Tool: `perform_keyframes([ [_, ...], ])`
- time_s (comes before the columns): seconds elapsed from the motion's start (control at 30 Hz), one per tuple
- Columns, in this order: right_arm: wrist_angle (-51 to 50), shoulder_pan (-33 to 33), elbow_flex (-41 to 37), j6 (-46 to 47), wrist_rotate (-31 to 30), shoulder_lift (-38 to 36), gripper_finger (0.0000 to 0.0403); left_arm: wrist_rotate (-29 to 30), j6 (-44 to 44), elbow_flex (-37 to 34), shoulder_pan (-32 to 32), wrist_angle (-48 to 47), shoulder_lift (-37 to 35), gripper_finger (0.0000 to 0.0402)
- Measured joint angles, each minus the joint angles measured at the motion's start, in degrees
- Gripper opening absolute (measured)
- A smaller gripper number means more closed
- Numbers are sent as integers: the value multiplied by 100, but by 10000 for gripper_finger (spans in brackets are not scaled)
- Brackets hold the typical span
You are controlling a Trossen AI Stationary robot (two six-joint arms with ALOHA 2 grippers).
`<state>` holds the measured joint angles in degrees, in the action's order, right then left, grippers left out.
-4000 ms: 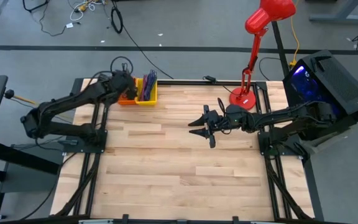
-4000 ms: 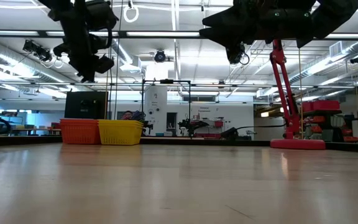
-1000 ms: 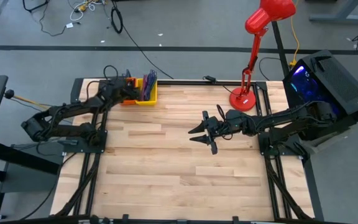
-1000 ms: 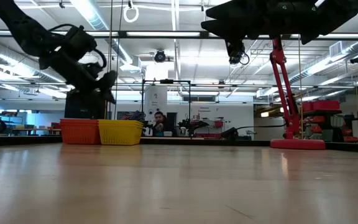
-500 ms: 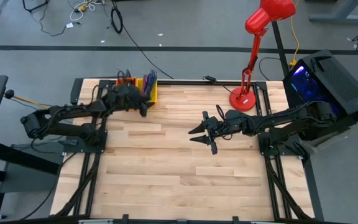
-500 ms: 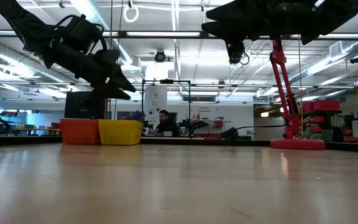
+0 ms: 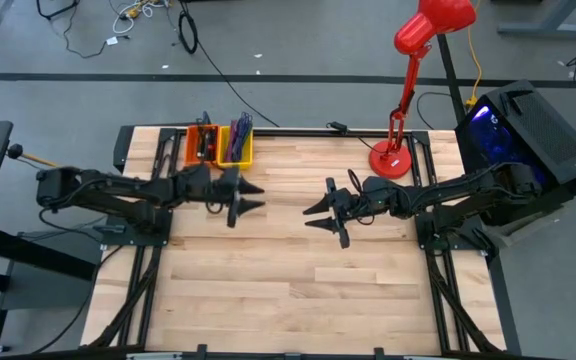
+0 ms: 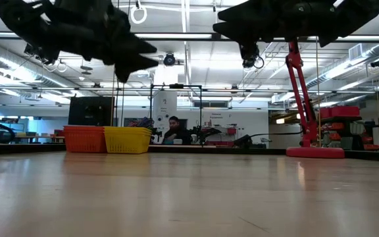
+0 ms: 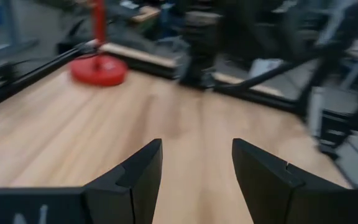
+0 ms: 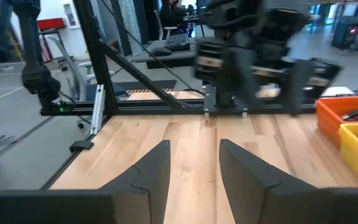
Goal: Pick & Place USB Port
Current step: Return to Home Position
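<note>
My left gripper point(image 7: 259, 197) hovers above the table's left middle, open and pointing level toward the right edge. Nothing sits between its fingers in the left wrist view point(image 9: 197, 158). Facing it, my right gripper point(image 7: 308, 217) hangs open near the table's centre, likewise with nothing between its fingers point(image 10: 194, 155). In the low view both hang high above the wood, the left gripper point(image 8: 151, 56) and the right gripper point(image 8: 217, 25). An orange bin point(image 7: 200, 143) and a yellow bin point(image 7: 236, 146) stand at the far left edge with dark and purple items inside. I cannot pick out the USB port.
A red desk lamp stands on its base point(image 7: 390, 158) at the far right of the table. A black computer case point(image 7: 528, 125) sits off the right edge. A person point(image 8: 173, 130) sits in the room beyond. The wooden top point(image 7: 288, 290) stretches wide toward the near edge.
My left gripper has swung away from the bins at the far left, toward the table's middle and near side. It has turned from pointing at the bins to pointing level at my right gripper, and shows higher in the low view.
</note>
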<state>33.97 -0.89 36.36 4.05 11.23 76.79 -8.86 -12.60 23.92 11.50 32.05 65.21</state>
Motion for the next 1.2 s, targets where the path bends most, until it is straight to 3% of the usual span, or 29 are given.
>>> perform_keyframes([
  [0.23, 36, 97, 0, -166, -302, 0, 141, 52, 111, 0, -865, 542, 0, 199],
  [0.53, -8, 324, 0, -185, -108, -61, 141, 1688, 1152, 4, -2156, 717, -42, 199],
  [0.67, -389, 417, 0, -194, 146, -373, 141, 1829, 1174, 4, -2314, 455, -248, 199],
  [0.87, -881, 370, -377, -215, -124, -1104, 141, 2138, 1154, 4, -2327, -822, -924, 199],
  [1.0, -487, 315, -1065, -124, -337, -1627, 141, 2150, 1183, 4, -2330, -1206, -1203, 199],
  [1.2, 275, 321, -2164, 221, -597, -2473, 141, 2615, 1229, 2, -2323, -1963, -1678, 199],
])
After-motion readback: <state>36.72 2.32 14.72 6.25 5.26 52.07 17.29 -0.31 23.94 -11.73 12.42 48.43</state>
